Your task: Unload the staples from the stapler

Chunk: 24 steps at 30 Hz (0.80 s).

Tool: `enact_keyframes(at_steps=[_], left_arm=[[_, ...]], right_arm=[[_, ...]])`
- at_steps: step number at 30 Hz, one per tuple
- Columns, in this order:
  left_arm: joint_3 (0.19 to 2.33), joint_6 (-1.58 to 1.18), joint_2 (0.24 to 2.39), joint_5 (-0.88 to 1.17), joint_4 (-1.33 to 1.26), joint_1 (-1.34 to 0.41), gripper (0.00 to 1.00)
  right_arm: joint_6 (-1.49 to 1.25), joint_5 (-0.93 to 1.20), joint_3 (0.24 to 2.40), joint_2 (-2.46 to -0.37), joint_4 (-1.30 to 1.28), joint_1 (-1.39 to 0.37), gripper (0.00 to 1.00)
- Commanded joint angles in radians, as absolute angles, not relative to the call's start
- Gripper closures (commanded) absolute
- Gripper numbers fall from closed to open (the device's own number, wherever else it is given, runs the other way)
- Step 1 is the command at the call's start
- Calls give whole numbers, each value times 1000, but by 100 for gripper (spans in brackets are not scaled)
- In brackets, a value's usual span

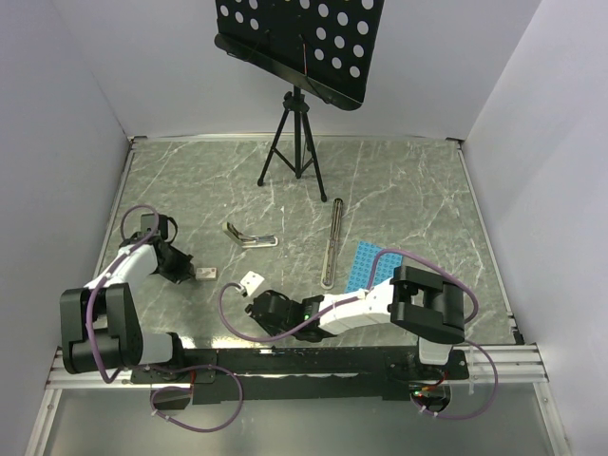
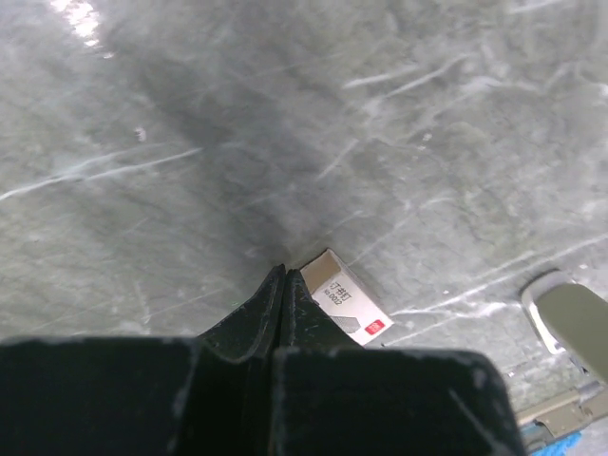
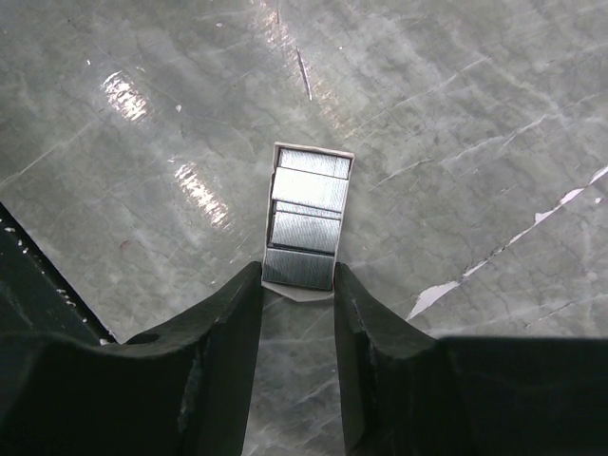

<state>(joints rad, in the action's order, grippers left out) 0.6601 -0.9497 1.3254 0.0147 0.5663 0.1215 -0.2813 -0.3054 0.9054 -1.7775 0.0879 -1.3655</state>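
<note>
Several staples (image 3: 306, 223) clear only from right wrist.

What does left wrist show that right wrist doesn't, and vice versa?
Only left wrist: the left pincer, shut, its tips beside a small white cardboard box with a red end; part of the opened stapler, with its olive-green rounded end, at the right edge.
Only right wrist: the right pincer, open, straddling the near end of silver-grey rectangular staple blocks in a white tray; contact unclear.
Both: the grey marbled tabletop.
</note>
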Motion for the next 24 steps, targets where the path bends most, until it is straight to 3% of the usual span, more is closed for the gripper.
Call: enact_keyframes(at_steps=[1, 14, 24], left_arm=[[661, -922, 1319, 64, 512, 117, 99], [677, -887, 1364, 106, 465, 92, 99], [677, -858, 1373, 163, 433, 86, 99]], right_arm=[[-224, -347, 945, -1790, 112, -1351, 64], [-98, -270, 911, -1750, 207, -1269, 66], [-9, -221, 1067, -1859, 184, -1269, 64]])
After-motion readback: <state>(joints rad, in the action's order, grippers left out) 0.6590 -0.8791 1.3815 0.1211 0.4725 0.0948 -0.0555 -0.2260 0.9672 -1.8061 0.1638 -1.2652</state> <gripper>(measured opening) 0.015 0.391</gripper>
